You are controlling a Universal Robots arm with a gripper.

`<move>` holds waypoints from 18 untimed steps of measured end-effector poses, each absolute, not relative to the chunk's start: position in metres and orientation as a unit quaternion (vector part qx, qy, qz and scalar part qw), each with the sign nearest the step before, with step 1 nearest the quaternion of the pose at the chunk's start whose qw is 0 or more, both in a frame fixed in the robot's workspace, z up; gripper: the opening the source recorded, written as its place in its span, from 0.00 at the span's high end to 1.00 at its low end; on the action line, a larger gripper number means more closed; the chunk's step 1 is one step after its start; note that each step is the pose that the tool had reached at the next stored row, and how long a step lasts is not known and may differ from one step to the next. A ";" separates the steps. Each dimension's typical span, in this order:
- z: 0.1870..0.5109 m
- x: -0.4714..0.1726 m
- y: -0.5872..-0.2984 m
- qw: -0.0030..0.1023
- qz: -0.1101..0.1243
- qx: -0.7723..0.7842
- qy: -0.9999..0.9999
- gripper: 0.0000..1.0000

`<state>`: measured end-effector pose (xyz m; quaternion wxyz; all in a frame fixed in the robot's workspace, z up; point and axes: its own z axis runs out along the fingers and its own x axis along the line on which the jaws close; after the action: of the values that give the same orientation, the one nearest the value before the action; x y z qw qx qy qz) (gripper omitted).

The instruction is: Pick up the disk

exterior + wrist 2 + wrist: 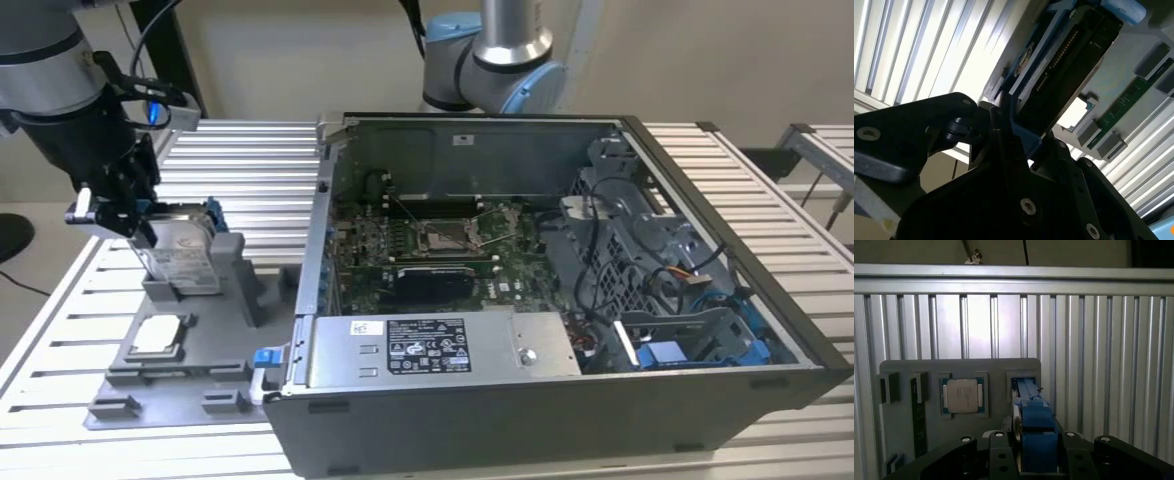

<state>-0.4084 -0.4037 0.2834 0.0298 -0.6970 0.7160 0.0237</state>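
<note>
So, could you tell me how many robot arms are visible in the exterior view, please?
2. One arm is at the exterior view's left, its gripper straddling the disk; the second arm stands behind the open computer case. More could be out of frame.

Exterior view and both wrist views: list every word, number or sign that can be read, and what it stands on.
Black label on the long silver box: print too small to read.
White sticker beside it: unreadable.
White label on the disk: unreadable.
Chip, first wrist view: no legible marking.
Nothing can be quoted.
</note>
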 end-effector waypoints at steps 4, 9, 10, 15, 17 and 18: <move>0.283 -0.408 -0.404 0.029 0.023 -0.697 0.716 1.00; 0.283 -0.408 -0.403 0.027 0.021 -0.697 0.716 1.00; 0.283 -0.408 -0.402 0.027 0.021 -0.697 0.716 1.00; 0.283 -0.408 -0.402 0.027 0.021 -0.697 0.716 1.00; 0.283 -0.408 -0.402 0.027 0.021 -0.697 0.716 1.00; 0.283 -0.408 -0.402 0.027 0.021 -0.697 0.716 1.00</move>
<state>-0.4084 -0.4023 0.2831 0.0272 -0.6971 0.7161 0.0207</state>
